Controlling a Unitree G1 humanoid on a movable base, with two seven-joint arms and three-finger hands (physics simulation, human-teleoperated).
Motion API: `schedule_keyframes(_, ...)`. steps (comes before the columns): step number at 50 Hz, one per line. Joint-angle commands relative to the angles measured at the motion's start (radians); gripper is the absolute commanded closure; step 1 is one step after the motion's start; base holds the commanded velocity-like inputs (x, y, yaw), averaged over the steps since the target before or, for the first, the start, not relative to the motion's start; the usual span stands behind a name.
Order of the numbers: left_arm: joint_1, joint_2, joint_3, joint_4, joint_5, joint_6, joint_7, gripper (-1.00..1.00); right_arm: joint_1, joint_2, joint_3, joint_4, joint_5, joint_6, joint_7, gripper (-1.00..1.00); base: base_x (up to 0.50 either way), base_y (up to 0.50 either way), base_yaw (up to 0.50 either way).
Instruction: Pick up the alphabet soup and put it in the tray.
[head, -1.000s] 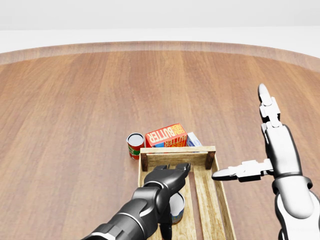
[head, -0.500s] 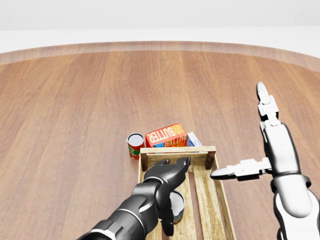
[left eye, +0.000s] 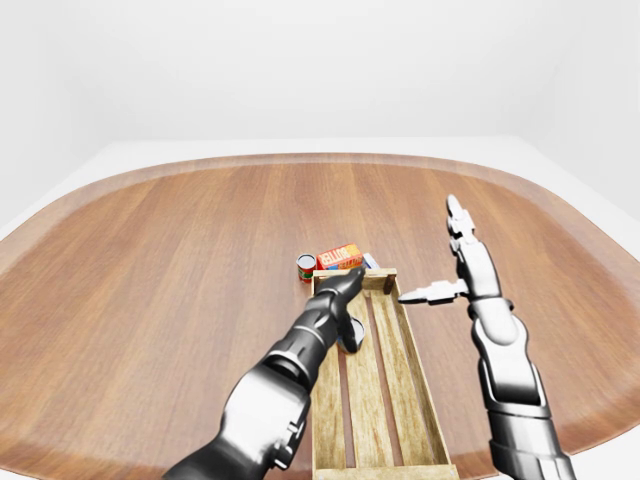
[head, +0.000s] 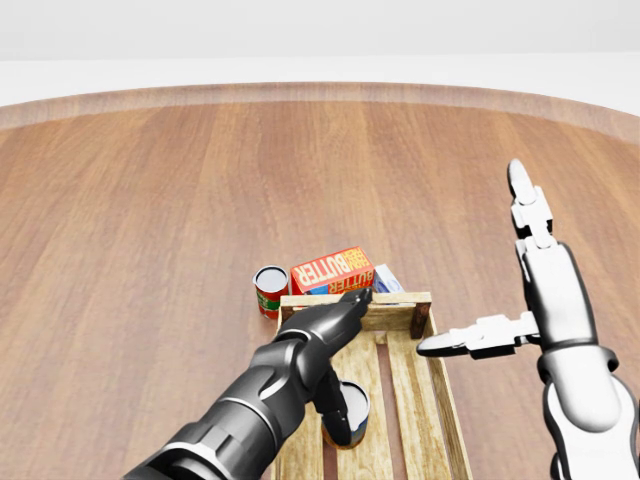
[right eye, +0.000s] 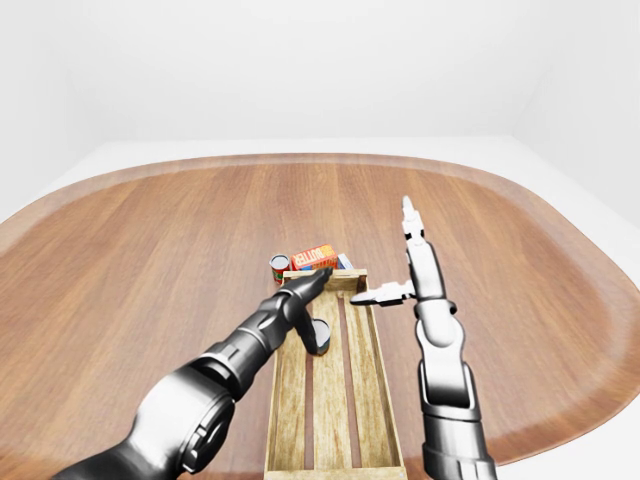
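A wooden slatted tray (head: 446, 402) lies at the bottom middle of the head view. A can with a grey lid (head: 354, 409), seemingly the alphabet soup, stands upright inside it on the slats. My dark left hand (head: 345, 365) is over the tray, open. Its fingers (head: 352, 300) stretch toward the tray's top end and its thumb hangs down just left of the can, not gripping it. My silver right hand (head: 490, 300) is open and empty to the right of the tray, with one finger pointing up and the thumb reaching toward the tray.
A red can with a green band (head: 270, 289) stands on the round wooden table just outside the tray's top-left corner. An orange butter box (head: 332, 270) and a blue-white box (head: 388, 279) lie beyond the tray's top end.
My left fingers have uncurled and straightened toward the tray's top end, leaving the can standing in the tray. My right hand has barely shifted.
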Motion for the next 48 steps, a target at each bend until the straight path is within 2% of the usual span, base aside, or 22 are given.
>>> schedule_keyframes(1, 0.0, 0.069, 0.008, -0.098, -0.078, -0.015, -0.005, -1.0, -0.004, 0.002, 0.007, 0.001, -0.01, 0.0, -0.002, -1.0, 0.0, 0.0, 0.0)
schedule_keyframes(7, 0.009, 0.087, 0.019, -0.236, -0.176, 0.012, -0.017, -1.0, -0.005, 0.005, 0.012, 0.002, -0.014, 0.0, -0.002, -0.99, 0.0, 0.0, 0.0)
schedule_keyframes(8, 0.016, 0.091, 0.034, -0.294, -0.208, 0.012, -0.027, -1.0, -0.006, 0.005, 0.013, -0.001, -0.015, 0.0, -0.001, -0.98, 0.0, 0.0, 0.0)
schedule_keyframes(12, 0.045, 0.115, 0.025, -0.445, -0.246, 0.012, -0.062, -1.0, -0.005, 0.006, 0.014, -0.005, -0.017, 0.0, 0.001, -0.99, 0.0, 0.0, 0.0)
schedule_keyframes(16, 0.089, 0.152, 0.045, -0.65, -0.296, 0.012, -0.106, -1.0, -0.004, 0.01, 0.019, 0.003, -0.02, 0.0, -0.002, -0.99, 0.0, 0.0, 0.0)
schedule_keyframes(22, 0.164, 0.2, 0.049, -0.869, -0.321, 0.012, -0.146, -1.0, -0.004, 0.012, 0.024, 0.004, -0.026, 0.0, -0.001, -0.99, 0.0, 0.0, 0.0)
schedule_keyframes(27, 0.239, 0.219, 0.061, -1.047, -0.344, 0.012, -0.163, -1.0, -0.005, 0.016, 0.031, 0.001, -0.033, 0.0, 0.001, -0.99, 0.0, 0.0, 0.0)
schedule_keyframes(31, 0.294, 0.228, 0.066, -1.121, -0.366, 0.012, -0.157, -1.0, -0.01, 0.02, 0.038, -0.002, -0.039, 0.0, 0.001, -0.98, 0.0, 0.0, 0.0)
schedule_keyframes(48, 0.413, 0.243, 0.066, -1.205, -0.419, 0.012, -0.116, -1.0, -0.006, 0.038, 0.057, 0.004, -0.04, 0.0, -0.008, -0.99, 0.0, 0.0, 0.0)
